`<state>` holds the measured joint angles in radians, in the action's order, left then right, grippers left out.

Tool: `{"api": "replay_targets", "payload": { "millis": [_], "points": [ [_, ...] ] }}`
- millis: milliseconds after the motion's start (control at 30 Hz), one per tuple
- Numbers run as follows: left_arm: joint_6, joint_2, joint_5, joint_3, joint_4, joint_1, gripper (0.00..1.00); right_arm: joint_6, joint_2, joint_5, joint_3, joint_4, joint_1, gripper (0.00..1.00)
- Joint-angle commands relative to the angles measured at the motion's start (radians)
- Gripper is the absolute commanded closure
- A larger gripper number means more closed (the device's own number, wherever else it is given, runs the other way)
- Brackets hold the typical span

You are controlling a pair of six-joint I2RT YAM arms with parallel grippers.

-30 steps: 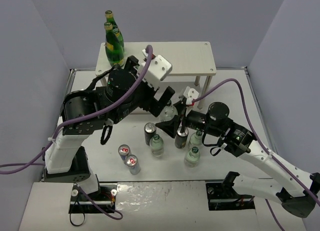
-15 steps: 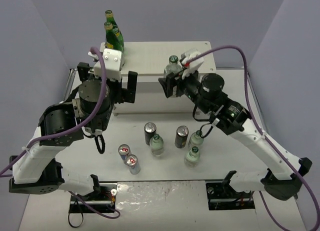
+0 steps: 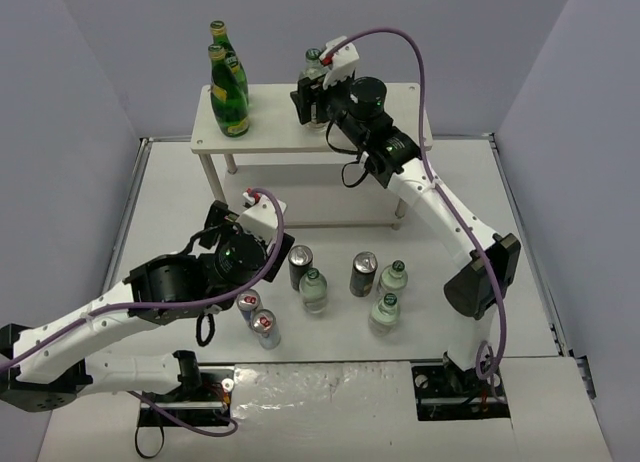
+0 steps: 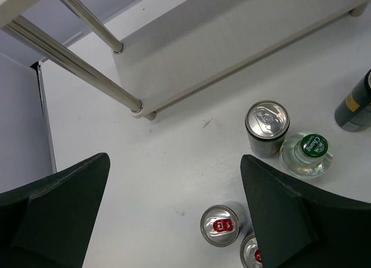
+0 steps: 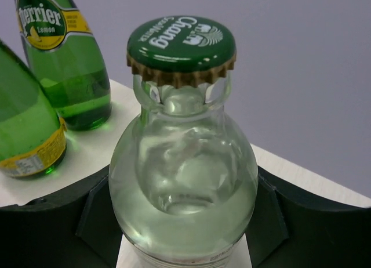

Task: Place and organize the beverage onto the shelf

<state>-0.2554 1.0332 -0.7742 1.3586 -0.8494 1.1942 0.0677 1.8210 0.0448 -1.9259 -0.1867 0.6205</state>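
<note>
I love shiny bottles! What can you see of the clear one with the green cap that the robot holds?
The clear glass bottle is round-bellied, with a short neck and a crimped dark-green metal cap printed in white. It stands upright, looks to hold clear liquid, and sits between the black fingers of the right gripper, over the pale shelf board.

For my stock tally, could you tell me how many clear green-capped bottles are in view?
4 bottles. One bottle is gripped in the right hand over the shelf top; three stand on the table in front of it, among the cans. None appears hidden.
</note>
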Motion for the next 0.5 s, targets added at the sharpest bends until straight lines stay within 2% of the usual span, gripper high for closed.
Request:
{"api": "replay_targets", "payload": {
  "millis": [0, 467],
  "points": [
    [-0.022, -0.027, 0.012, -0.018, 0.032, -0.015, 0.06, -0.022, 0.014, 0.063, -0.114, -0.158, -0.013, 1.0],
    [-0.033, -0.061, 0.038, -0.125, 0.041, -0.033, 0.06, -0.023, 0.248, 0.087, -0.312, -0.103, -0.036, 1.0]
  ]
}}
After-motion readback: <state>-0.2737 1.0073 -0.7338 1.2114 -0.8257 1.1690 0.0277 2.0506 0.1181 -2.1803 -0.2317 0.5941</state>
